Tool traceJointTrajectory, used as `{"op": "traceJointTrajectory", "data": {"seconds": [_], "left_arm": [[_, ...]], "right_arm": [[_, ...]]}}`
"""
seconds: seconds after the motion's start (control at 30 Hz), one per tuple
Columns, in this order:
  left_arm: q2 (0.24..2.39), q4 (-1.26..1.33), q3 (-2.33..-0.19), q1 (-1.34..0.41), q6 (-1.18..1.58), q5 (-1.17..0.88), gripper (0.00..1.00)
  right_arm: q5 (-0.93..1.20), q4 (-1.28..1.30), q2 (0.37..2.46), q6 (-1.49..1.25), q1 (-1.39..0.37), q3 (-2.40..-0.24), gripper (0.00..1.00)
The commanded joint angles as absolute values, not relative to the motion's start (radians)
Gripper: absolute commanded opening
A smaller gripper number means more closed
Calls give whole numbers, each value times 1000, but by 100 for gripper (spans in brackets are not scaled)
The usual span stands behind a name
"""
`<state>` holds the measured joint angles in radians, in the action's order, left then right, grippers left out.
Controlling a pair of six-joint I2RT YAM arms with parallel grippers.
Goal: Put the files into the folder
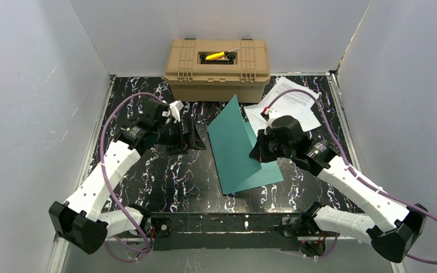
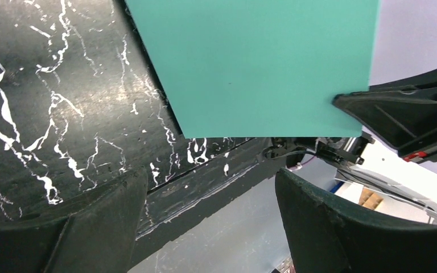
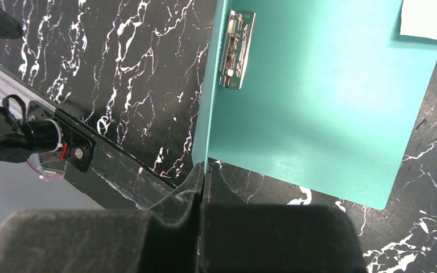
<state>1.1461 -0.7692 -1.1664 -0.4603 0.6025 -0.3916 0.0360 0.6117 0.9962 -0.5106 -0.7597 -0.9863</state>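
A teal folder lies in the middle of the table with its cover leaf raised upright. My right gripper is shut on the edge of that cover and holds it up; in the right wrist view the fingers pinch the cover's edge, and the inner leaf with its metal clip lies flat. The white printed files lie at the back right, beside and partly behind the folder. My left gripper is open and empty, just left of the raised cover.
A tan plastic case with a yellow tool on its lid stands at the back centre. White walls close the left, back and right sides. The black marbled tabletop ends at a metal rail near the arm bases.
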Motion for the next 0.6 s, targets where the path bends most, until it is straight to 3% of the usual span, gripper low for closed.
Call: {"op": "traceJointTrajectory", "data": {"seconds": [0.0, 0.57], "left_arm": [[1177, -816, -1249, -463, 598, -461, 81], [1350, -834, -1502, -465, 635, -454, 83]], "right_arm": [[-59, 710, 1041, -464, -805, -1100, 1], [-635, 915, 1359, -575, -1275, -1446, 1]]}}
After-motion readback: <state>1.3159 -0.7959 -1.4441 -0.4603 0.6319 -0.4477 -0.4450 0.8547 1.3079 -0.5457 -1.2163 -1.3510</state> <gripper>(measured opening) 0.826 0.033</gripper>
